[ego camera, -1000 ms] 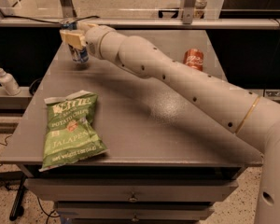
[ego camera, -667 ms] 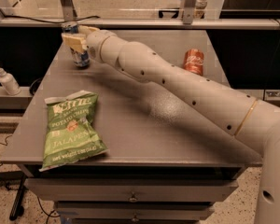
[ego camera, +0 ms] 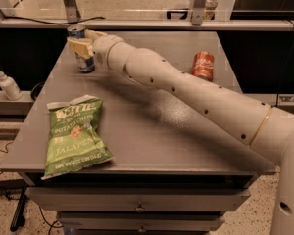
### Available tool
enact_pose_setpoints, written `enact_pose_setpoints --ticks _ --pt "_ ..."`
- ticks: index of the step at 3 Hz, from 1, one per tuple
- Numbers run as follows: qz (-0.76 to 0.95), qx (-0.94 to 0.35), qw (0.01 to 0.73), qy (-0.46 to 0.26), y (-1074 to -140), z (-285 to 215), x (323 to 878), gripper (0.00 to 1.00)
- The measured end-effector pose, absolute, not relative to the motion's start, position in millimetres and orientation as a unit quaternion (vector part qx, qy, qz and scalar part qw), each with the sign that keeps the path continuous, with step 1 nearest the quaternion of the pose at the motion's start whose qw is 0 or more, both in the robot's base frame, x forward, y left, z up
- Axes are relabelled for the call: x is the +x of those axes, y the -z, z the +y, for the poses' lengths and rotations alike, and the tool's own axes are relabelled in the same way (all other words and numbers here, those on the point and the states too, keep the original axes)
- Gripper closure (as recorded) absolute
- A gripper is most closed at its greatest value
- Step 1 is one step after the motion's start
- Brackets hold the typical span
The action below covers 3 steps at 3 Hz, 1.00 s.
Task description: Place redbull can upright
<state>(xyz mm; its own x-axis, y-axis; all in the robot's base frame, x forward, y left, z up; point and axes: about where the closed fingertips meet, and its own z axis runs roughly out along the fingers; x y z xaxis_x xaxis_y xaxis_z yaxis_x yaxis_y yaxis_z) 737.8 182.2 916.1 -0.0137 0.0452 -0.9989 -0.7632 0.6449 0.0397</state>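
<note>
The redbull can (ego camera: 85,62), slim, blue and silver, stands upright near the far left corner of the grey table (ego camera: 152,141). Its silver top shows above the fingers. My gripper (ego camera: 81,41) is at the can, with one tan finger (ego camera: 78,46) across the can's front and the other behind it. The jaws are opening on the redbull can around its upper half. My long white arm (ego camera: 186,97) reaches across the table from the lower right.
An orange-red soda can (ego camera: 203,65) stands at the table's far right, just behind my arm. A green bag of jalapeño chips (ego camera: 76,136) lies at the front left. A white pump bottle (ego camera: 8,84) stands on a lower shelf left of the table.
The gripper stays at the upright can in the far left corner, but its jaws have begun to open.
</note>
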Motion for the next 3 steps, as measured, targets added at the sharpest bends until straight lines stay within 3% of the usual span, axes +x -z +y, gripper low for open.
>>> enact_pose_setpoints --ticks 3 --pt "0.645 -0.278 0.638 -0.314 -909 166 731 0.13"
